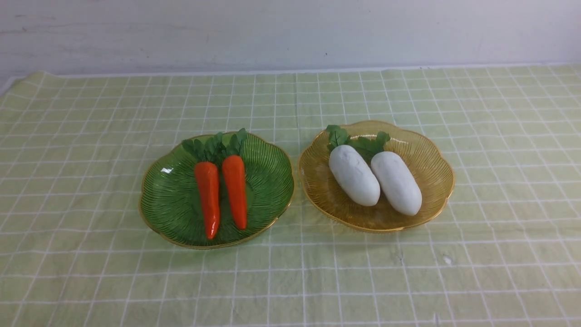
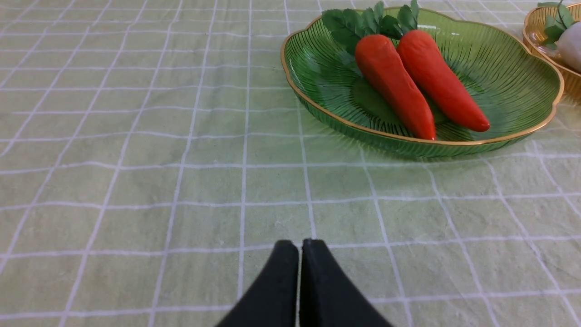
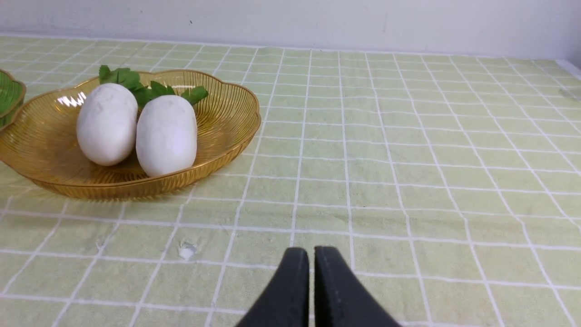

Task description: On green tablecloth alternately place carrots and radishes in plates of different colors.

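Two orange carrots [image 1: 208,195] [image 1: 235,190] lie side by side in the dark green plate [image 1: 172,200], left of centre on the green tablecloth [image 1: 91,150]. Two white radishes [image 1: 353,175] [image 1: 396,182] lie side by side in the amber plate [image 1: 431,168] to its right. Neither arm shows in the front view. My left gripper [image 2: 300,243] is shut and empty over bare cloth, apart from the green plate [image 2: 508,77] and its carrots [image 2: 395,86]. My right gripper [image 3: 311,250] is shut and empty over bare cloth, apart from the amber plate [image 3: 227,109] and its radishes [image 3: 166,134].
A pale wall [image 1: 290,32] runs along the table's far edge. The two plates stand nearly rim to rim. A small white fleck [image 1: 448,260] lies on the cloth in front of the amber plate. Bare cloth lies on both sides and in front.
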